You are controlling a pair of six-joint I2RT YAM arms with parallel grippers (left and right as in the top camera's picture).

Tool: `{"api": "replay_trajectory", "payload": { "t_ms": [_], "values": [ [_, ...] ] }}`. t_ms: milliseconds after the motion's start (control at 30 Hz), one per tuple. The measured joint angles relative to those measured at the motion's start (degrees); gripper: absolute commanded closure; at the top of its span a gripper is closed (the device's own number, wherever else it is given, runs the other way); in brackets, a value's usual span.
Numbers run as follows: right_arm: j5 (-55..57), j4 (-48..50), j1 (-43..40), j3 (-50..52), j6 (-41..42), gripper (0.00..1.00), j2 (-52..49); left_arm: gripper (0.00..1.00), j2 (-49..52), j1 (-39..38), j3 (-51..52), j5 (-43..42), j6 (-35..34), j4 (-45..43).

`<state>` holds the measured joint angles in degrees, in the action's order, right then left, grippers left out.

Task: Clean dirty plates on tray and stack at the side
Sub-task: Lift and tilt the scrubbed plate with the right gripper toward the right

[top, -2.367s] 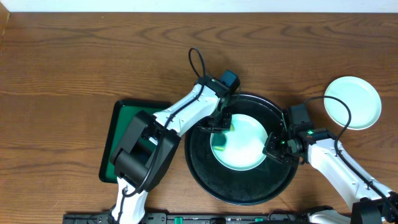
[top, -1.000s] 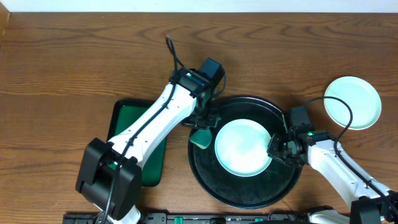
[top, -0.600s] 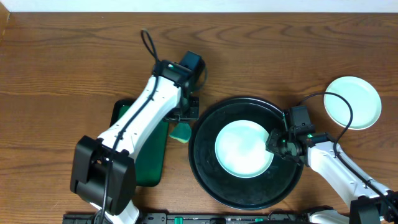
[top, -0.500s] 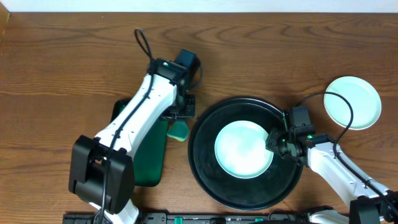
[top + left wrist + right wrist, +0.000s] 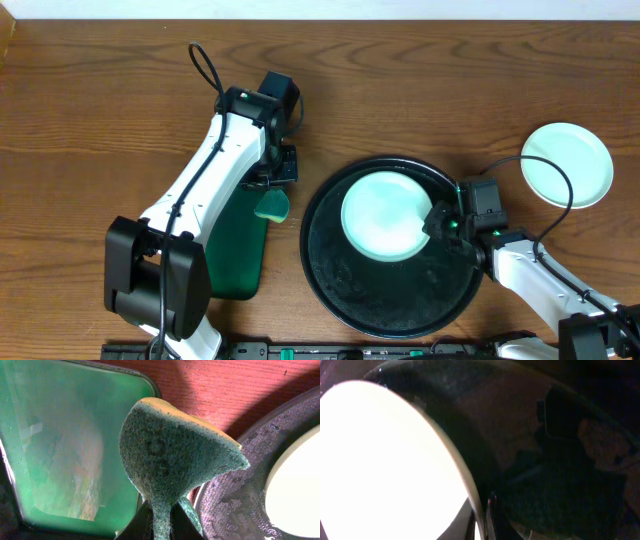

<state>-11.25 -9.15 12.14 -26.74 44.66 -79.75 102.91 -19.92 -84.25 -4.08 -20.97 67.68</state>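
Two white plates, one black tray, one green tray — and one sponge.

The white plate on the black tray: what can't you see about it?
Right wrist view: the small round white plate glares blank, hiding any smears.
Overhead: the right gripper covers its rim; whether it is lifted off the large round black tray cannot be told.
Left wrist view: the picture's right edge cuts most of it off.

We take it for a robotics lab: two robot arms at a wood-grain tabletop's near edge
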Motion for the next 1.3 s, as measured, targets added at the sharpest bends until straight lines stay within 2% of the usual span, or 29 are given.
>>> {"api": "replay_trajectory", "payload": {
  "t_ms": [300, 533, 800, 1067, 1300],
  "values": [
    [-0.6, -0.5, -0.1, -0.1, -1.2, 0.98, 0.0, 0.93, 0.0, 0.0, 0.0, 0.9, 0.0, 0.0],
    [-0.9, -16.5, -0.1, -4.5, -10.4, 0.98, 4.8, 0.93, 0.0, 0.0, 0.0, 1.3, 0.0, 0.0],
    [8.4, -29.8, -0.1, -16.3, -24.9, 0.98, 15.0, 0.92, 0.0, 0.0, 0.0, 1.6, 0.0, -1.4],
    [16.0, -29.4, 3.6, -16.7, -29.5, 0.98, 15.5, 0.93, 0.0, 0.1, 0.6, 4.1, 0.0, -1.7],
    [26.0, -27.0, 15.6, -17.8, -33.2, 0.99, 15.5, 0.93, 0.0, 3.7, 2.3, 4.6, -0.1, -1.7]
  ]
}}
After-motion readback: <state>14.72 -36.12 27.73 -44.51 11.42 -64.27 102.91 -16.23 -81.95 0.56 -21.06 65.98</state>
